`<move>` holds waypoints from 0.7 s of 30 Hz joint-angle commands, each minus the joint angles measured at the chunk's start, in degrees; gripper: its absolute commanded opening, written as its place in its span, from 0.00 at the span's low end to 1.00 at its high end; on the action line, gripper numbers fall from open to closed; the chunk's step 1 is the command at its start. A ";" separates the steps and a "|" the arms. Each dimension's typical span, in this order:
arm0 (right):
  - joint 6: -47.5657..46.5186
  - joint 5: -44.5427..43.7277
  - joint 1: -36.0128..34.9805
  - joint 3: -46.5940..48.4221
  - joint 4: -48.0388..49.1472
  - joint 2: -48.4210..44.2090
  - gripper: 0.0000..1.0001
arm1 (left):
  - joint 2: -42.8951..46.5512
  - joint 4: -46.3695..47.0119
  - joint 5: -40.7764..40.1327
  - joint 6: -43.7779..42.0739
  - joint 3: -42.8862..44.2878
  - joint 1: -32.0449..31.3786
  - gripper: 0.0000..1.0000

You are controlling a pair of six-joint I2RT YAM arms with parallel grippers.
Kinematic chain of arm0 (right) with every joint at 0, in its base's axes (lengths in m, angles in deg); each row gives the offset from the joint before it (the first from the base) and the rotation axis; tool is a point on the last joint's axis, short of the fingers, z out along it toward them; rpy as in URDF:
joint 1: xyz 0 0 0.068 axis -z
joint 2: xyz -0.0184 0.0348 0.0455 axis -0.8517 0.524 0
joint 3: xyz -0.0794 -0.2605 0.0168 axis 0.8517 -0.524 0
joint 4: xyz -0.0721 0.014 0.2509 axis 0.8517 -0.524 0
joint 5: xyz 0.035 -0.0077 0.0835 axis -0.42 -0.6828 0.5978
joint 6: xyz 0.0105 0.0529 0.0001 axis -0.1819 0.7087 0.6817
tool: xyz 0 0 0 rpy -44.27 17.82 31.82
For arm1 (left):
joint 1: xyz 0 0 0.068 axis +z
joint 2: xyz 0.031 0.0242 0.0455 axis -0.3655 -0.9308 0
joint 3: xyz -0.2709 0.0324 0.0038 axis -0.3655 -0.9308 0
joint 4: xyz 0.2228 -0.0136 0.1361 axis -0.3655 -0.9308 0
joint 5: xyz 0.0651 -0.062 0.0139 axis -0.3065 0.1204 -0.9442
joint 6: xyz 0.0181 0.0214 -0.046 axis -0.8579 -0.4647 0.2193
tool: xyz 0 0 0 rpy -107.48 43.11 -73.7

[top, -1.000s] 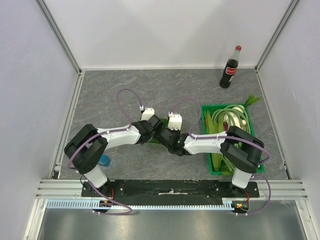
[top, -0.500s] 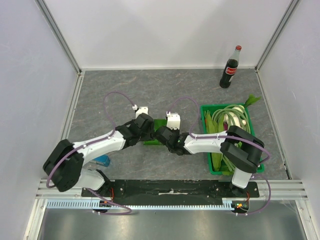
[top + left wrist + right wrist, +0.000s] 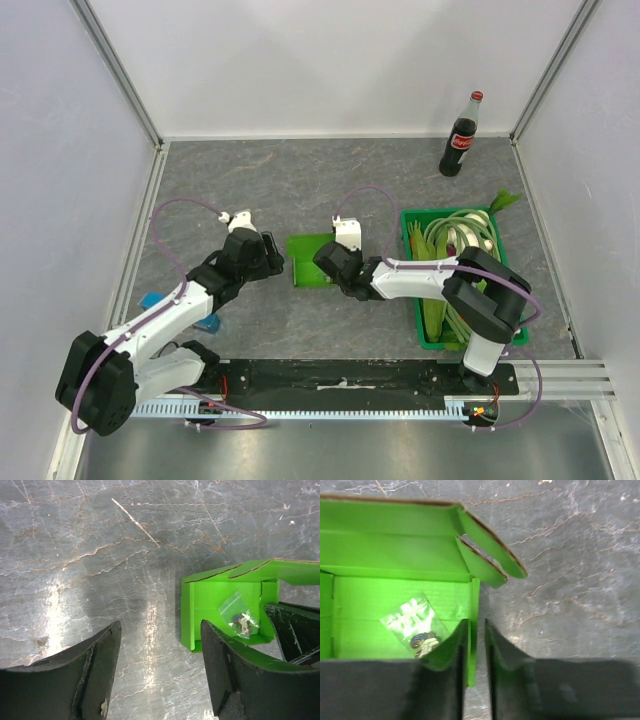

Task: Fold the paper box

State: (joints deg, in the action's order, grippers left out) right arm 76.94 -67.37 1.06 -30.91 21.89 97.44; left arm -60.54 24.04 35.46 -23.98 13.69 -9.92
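Straddling 1 paper box (image 3: pixel 395 555) wall, right tool (image 3: pixel 476 630), grip unclear, could tip it; left tool (image 3: pixel 160 630) spread wide, empty.

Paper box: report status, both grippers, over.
Left gripper open, beside lime-green card paper box. Right gripper astride its wall, grip unclear. Box unclosed, small clear bag inside. Nothing blocking.

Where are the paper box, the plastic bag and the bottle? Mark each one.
paper box (image 3: pixel 308 260), top view, the middle of it.
plastic bag (image 3: pixel 239 616), left wrist view, its middle, inside the box.
bottle (image 3: pixel 460 140), top view, its red label.
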 commanded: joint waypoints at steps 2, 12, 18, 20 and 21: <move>-7.40 1.07 0.65 2.02 -0.18 -3.87 0.41 | 1.51 8.28 4.45 0.51 -1.94 1.56 0.74; -29.63 15.54 6.00 -0.70 2.36 -14.58 0.61 | 2.75 17.48 6.47 -7.66 -4.40 1.65 0.69; -42.80 32.61 14.01 -4.13 6.40 -17.84 0.56 | -0.86 26.12 5.77 -11.61 -6.96 1.73 0.70; -44.75 38.56 16.19 -5.62 8.42 -17.93 0.56 | -3.40 28.75 7.16 -13.89 -6.69 1.73 0.69; -45.28 40.69 16.90 -5.98 9.04 -17.85 0.56 | -4.11 29.63 7.96 -14.69 -6.52 1.73 0.67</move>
State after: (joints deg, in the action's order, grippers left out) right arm 40.90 -40.81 16.10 -34.45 26.79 80.63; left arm -61.68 44.85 41.16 -31.96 7.04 -8.52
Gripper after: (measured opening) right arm 0.564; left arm 0.694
